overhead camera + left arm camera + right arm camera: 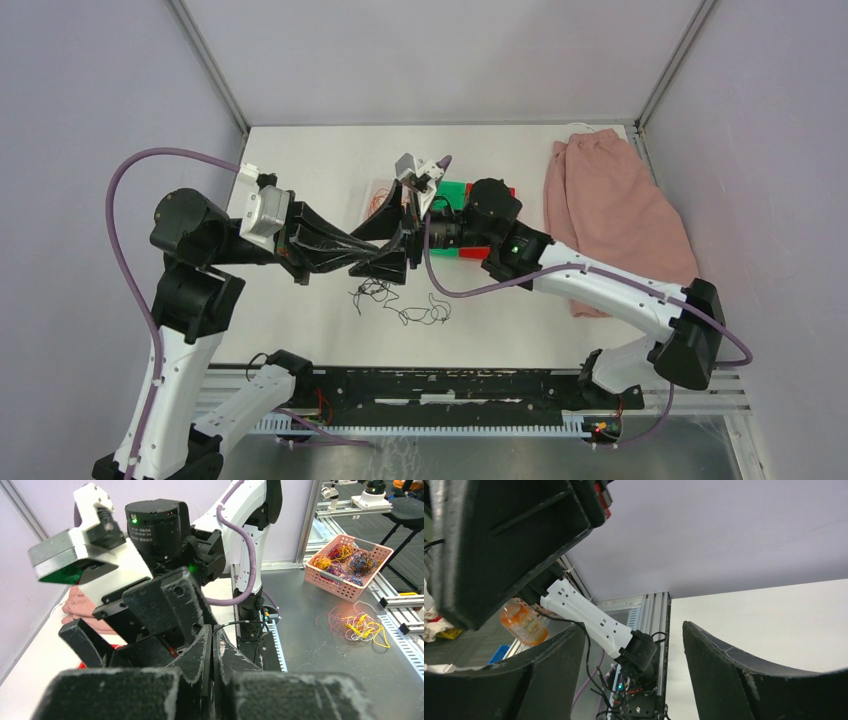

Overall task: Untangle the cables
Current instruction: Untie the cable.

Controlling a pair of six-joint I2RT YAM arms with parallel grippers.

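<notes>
While the right gripper [633,630] hangs with jaws wide apart, probably ready to take a strand, the left gripper [212,636] pinches one black wire, holding it above the remaining cables [373,292] lying on the table [300,325]

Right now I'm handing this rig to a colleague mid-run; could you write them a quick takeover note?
Left gripper: shut, over mid-table; a pinched strand cannot be confirmed.
Right gripper: open, close against the left one.
Loose black strands lie on the table nearer the bases; orange-red strands lie beyond the grippers, partly hidden.
Done: black lies apart from orange-red.
Left: the black strands loop across each other; white ones not visible.
</notes>
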